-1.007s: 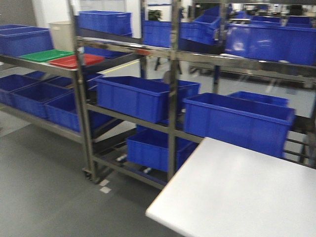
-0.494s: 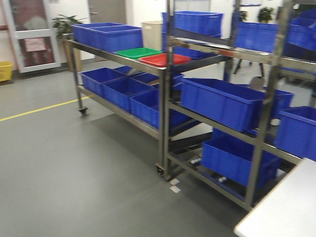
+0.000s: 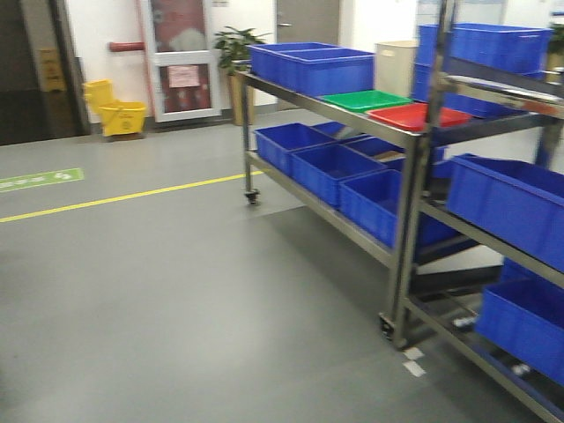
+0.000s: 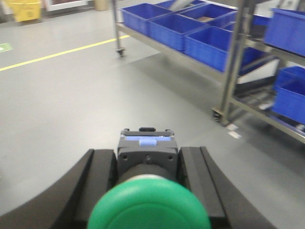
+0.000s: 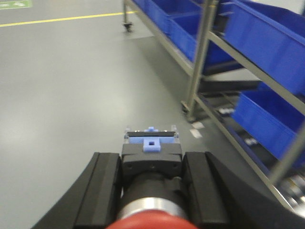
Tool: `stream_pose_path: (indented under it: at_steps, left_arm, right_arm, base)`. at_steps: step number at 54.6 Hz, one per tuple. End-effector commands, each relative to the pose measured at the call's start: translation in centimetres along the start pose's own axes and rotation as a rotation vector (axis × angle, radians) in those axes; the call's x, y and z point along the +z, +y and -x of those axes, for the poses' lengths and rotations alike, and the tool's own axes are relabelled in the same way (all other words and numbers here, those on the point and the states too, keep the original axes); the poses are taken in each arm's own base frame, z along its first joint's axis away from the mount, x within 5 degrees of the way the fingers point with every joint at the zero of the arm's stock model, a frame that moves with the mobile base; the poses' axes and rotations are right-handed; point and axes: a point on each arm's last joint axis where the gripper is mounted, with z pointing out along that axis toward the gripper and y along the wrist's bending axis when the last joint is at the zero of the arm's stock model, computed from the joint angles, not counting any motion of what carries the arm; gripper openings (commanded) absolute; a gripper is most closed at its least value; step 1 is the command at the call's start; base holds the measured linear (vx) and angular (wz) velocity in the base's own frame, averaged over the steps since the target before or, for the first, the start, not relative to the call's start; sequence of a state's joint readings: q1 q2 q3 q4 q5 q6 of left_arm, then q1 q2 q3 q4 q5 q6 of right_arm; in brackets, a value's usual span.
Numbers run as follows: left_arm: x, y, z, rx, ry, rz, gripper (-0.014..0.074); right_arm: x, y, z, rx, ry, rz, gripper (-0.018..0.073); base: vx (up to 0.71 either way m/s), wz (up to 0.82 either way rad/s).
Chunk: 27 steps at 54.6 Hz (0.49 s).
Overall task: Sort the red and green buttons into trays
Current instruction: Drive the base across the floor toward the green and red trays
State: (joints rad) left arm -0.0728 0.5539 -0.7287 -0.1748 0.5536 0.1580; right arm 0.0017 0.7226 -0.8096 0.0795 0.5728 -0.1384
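Green tray [image 3: 366,100] and red tray [image 3: 419,115] side by side on top shelf of steel rack [image 3: 401,220], edges touching or very nearly, red one nearer the front camera. Contents not visible from this angle. On same shelf, just past the green tray, two blue crates [image 3: 308,66]; cream tub [image 3: 394,57] further back. Lower shelf packed with a row of more blue crates.

Green button [image 4: 148,207] clamped in left end effector [image 4: 147,155]: dark body squeezed between black fingers [image 4: 102,176], domed green cap toward the wrist camera, small blue tab at far end. Red button [image 5: 150,220] gripped the same way in right end effector [image 5: 151,160]: red cap cut off at bottom edge, silver collar behind it, blue square tab at far end. Both carried in the air over grey floor [image 3: 176,291], well apart from the trays.

Further out: yellow line [image 3: 115,196] across floor, yellow mop bucket [image 3: 115,110] by far wall, potted plant [image 3: 233,44] beside glazed door [image 3: 181,57]. Front view slightly blurred.
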Motion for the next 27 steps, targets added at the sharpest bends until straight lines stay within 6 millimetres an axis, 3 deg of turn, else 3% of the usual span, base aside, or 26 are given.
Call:
stream_pose_path:
  at_steps: [1,27]
  left_arm:
    - [-0.46,0.02,1.51,-0.014,-0.113,0.005,-0.0003]
    - [-0.50,0.01,1.51,-0.014,-0.113,0.005,-0.0003]
  right_arm:
    - [-0.57,-0.20,1.61,-0.005,-0.115,-0.019,-0.0009]
    - [-0.61,-0.19,1.48,-0.006,-0.101,-0.018,-0.0009]
  base:
    - [0.21,0.49]
    - [0.26,0.39]
